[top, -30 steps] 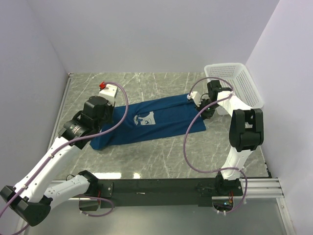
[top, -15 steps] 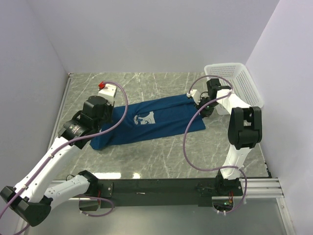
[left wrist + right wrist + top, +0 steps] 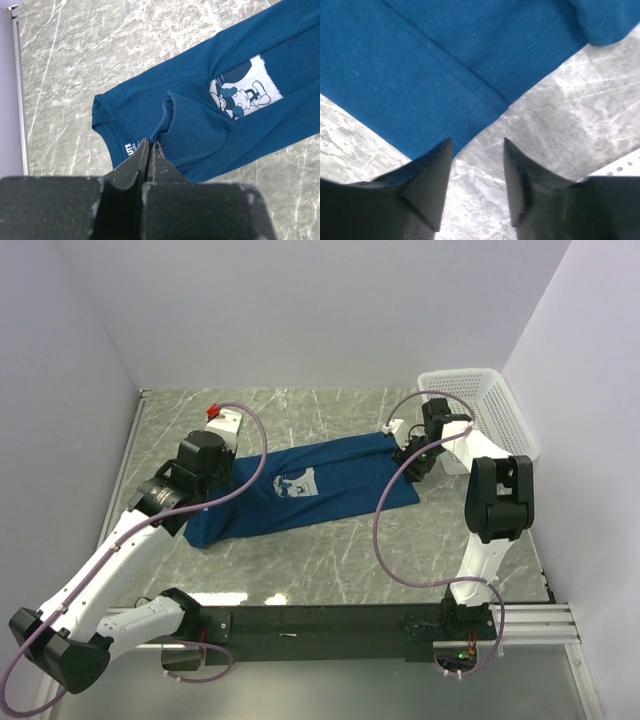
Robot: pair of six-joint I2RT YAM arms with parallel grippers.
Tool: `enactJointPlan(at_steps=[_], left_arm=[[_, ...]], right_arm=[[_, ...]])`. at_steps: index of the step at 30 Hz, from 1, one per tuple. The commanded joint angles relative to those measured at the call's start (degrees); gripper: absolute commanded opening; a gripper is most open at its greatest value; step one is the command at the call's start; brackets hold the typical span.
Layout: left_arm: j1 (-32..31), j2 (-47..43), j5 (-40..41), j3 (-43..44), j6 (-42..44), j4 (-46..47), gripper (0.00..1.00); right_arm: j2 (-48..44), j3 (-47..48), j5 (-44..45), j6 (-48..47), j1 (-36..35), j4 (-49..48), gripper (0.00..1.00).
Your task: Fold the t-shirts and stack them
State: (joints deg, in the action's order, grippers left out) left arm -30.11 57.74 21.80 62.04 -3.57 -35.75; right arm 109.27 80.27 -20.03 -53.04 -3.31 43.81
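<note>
A dark blue t-shirt [image 3: 340,480] with a white cartoon print [image 3: 295,483] lies stretched across the marble table. In the left wrist view my left gripper [image 3: 151,143] is shut on nothing, high above the t-shirt [image 3: 200,125]. My right gripper [image 3: 412,455] is at the shirt's right end. In the right wrist view it [image 3: 476,147] stands open just above the table, with the hem corner of the t-shirt [image 3: 420,60] lying flat ahead of its fingertips and nothing between them.
A white plastic basket [image 3: 480,410] stands at the back right, just beyond the right gripper. Purple cables loop off both arms. Walls close the table on the left, back and right.
My right gripper has opened and let go of the shirt's right end, which now lies flat. The left arm has shifted slightly, its gripper still shut and empty above the fabric.
</note>
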Motion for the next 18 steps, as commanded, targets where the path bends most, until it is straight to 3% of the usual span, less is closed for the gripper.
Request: enactJointPlan(at_steps=[1,18], left_arm=[[0.66,1.58,-0.88,1.06,0.94,4.1,0.01],[2.86,11.42,-1.5,5.28,5.15,7.88,0.01]], right_arm=[[-4.24,0.33,-2.99,2.41,0.59,-2.5,0.59],[-13.47,-8.11,-11.08,4.43,0.41,-2.77,0.61]])
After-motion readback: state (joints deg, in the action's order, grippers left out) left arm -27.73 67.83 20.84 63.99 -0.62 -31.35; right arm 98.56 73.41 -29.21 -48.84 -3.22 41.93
